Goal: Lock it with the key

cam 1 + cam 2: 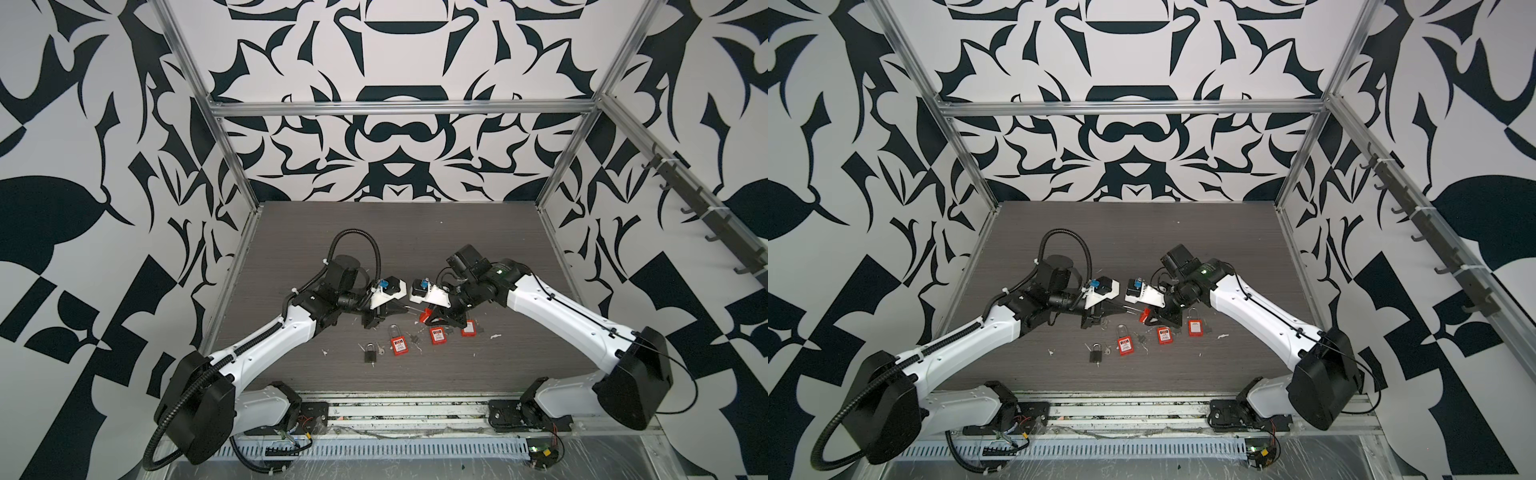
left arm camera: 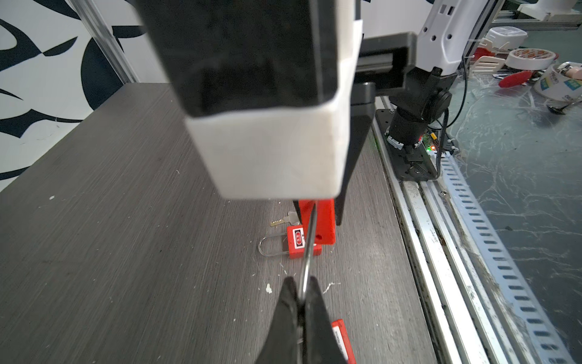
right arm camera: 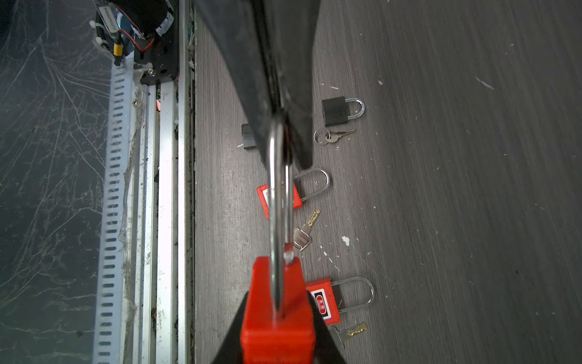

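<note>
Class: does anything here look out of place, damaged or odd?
White flecks litter the dark table, like debris. The red padlock held between left gripper and right gripper has one shackle leg lifted out of its body, unlocked.

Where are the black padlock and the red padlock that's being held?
black padlock (image 1: 369,357): in a top view, on its black body.
held red padlock (image 3: 277,340): right wrist view, on its red body.

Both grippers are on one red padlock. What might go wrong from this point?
1. The left gripper pinches only the bend of the shackle, so a push may twist it loose.
2. The free leg looks out of the held red padlock in the right gripper; misaligned, it may jam on the body.
</note>
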Robot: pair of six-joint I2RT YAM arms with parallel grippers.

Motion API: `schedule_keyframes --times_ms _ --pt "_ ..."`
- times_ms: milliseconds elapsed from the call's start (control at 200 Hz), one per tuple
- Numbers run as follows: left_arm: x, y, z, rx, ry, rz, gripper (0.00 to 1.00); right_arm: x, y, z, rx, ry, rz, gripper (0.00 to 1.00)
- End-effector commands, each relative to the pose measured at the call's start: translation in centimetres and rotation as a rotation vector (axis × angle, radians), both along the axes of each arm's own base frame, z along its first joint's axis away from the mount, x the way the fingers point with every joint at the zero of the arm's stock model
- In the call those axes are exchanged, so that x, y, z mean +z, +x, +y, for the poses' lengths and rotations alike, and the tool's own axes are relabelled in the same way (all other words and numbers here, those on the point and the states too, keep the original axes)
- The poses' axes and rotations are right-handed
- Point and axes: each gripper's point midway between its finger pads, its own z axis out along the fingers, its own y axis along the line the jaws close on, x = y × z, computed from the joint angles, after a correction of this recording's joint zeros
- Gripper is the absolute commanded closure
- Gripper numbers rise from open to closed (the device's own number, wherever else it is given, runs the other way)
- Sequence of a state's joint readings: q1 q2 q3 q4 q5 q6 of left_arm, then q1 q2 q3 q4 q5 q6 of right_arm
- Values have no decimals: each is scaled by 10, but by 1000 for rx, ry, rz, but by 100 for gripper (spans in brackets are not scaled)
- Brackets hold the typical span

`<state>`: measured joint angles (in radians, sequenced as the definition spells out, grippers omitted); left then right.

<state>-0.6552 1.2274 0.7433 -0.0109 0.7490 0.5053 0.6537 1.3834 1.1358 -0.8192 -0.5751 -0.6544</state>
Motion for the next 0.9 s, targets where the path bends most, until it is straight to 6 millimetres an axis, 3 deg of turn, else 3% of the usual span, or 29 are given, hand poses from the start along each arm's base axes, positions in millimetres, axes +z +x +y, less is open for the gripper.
schedule_keyframes --times_ms 0,240,405,570,740,895 --pt "-1 -14 -12 -40 -29 -35 100 74 1 53 136 338 -53 78" --pt "-1 -15 -9 -23 -23 -94 100 68 2 55 156 308 -16 78" --pt "4 -37 -12 -136 -22 60 100 56 46 54 64 226 -304 78" --pt "2 -43 -14 -160 -42 123 100 52 61 60 72 195 -526 80" --pt "1 -41 -12 -138 -48 105 100 55 52 67 123 235 -572 81" --pt "-2 -36 -15 -118 -52 86 100 65 26 75 187 323 -435 80"
